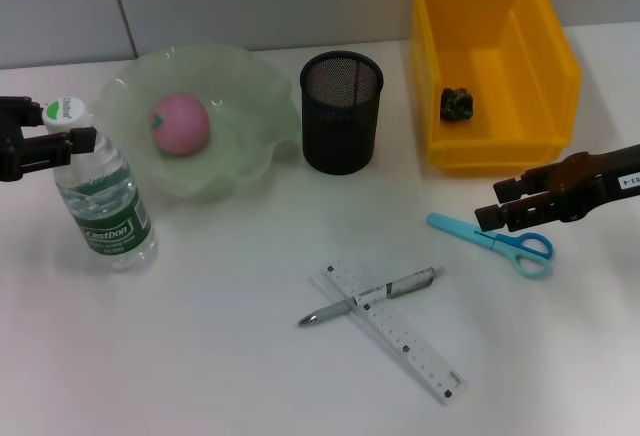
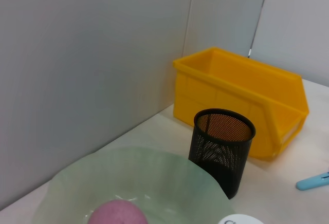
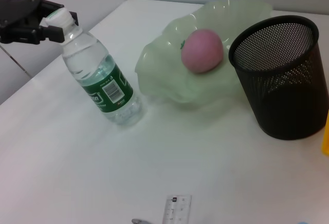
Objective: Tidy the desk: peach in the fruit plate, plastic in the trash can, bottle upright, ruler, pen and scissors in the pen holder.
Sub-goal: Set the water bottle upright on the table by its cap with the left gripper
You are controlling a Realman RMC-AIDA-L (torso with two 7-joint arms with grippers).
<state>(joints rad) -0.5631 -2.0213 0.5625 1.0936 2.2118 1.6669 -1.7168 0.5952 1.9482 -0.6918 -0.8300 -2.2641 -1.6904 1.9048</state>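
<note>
Landmark: the black mesh pen holder (image 1: 341, 111) stands upright near the middle back of the white table (image 1: 220, 356).
Peach: the pink peach (image 1: 180, 124) lies in the pale green fruit plate (image 1: 250, 86), just left of the pen holder.
Bottle: the water bottle (image 1: 100, 191) stands upright, left of the plate and well left of the pen holder (white cap on, green label).
Left gripper: the left gripper (image 1: 62, 146) is at the bottle's neck; its dark fingers (image 3: 28, 21) close around the neck just under the cap.
Trash can: the yellow bin (image 1: 495, 61) sits right of the pen holder, with a dark crumpled piece of plastic (image 1: 458, 104) inside on its floor.
Scissors: the blue scissors (image 1: 492, 239) lie flat, right of and in front of the pen holder.
Right gripper: the right gripper (image 1: 495, 211) hangs just above the scissors, jaws open, holding nothing.
Pen: the pen (image 1: 372, 296) lies in front of the pen holder, across the ruler (image 1: 395, 331).
</note>
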